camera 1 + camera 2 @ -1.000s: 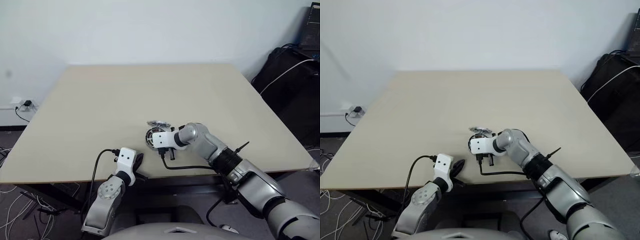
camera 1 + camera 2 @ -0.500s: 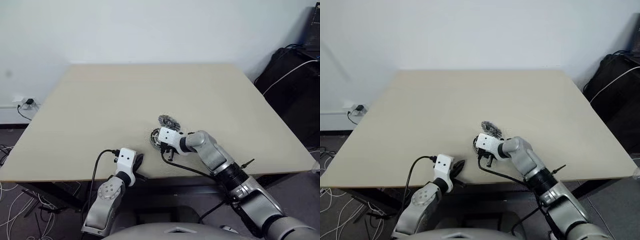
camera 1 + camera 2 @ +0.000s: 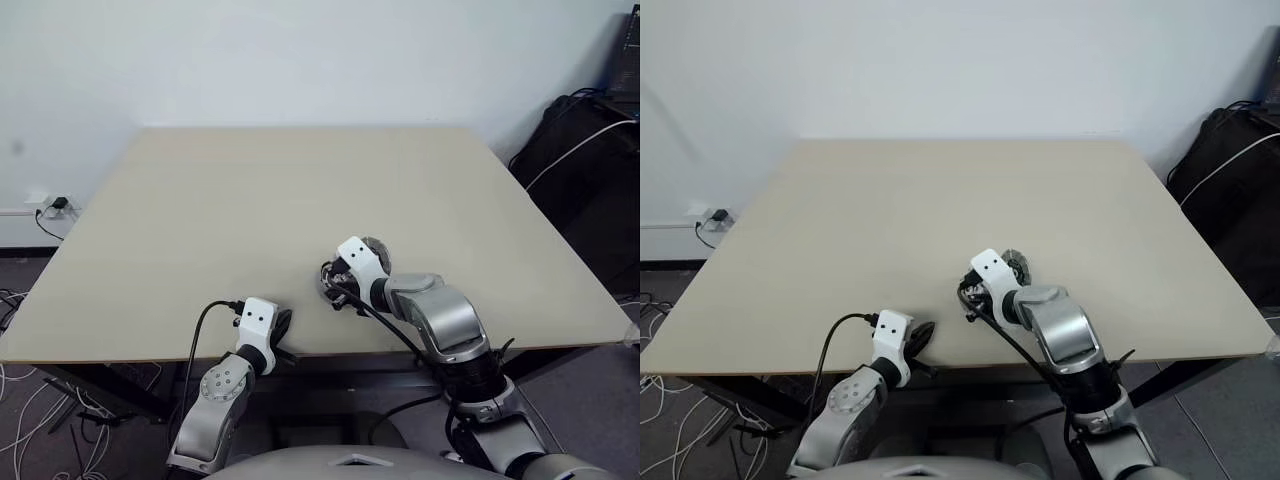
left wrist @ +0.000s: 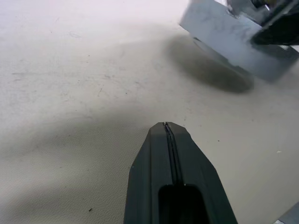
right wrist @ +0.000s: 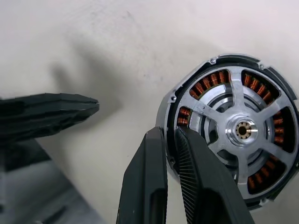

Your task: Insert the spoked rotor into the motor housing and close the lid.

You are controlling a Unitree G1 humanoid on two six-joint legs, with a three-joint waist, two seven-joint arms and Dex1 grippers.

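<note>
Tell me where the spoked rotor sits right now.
The spoked rotor sits inside the motor housing on the table, near its front edge. The right gripper pinches the assembly's rim; the left gripper lies to its left.

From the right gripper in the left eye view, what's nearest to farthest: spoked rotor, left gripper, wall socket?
1. spoked rotor, its rim pinched by the right gripper
2. left gripper, lower left
3. wall socket, far left

You're seeing a matt, faintly scuffed beige table. The spoked rotor shows brushed silvery metal spokes, a dark rim, and glossy copper windings behind them.
</note>
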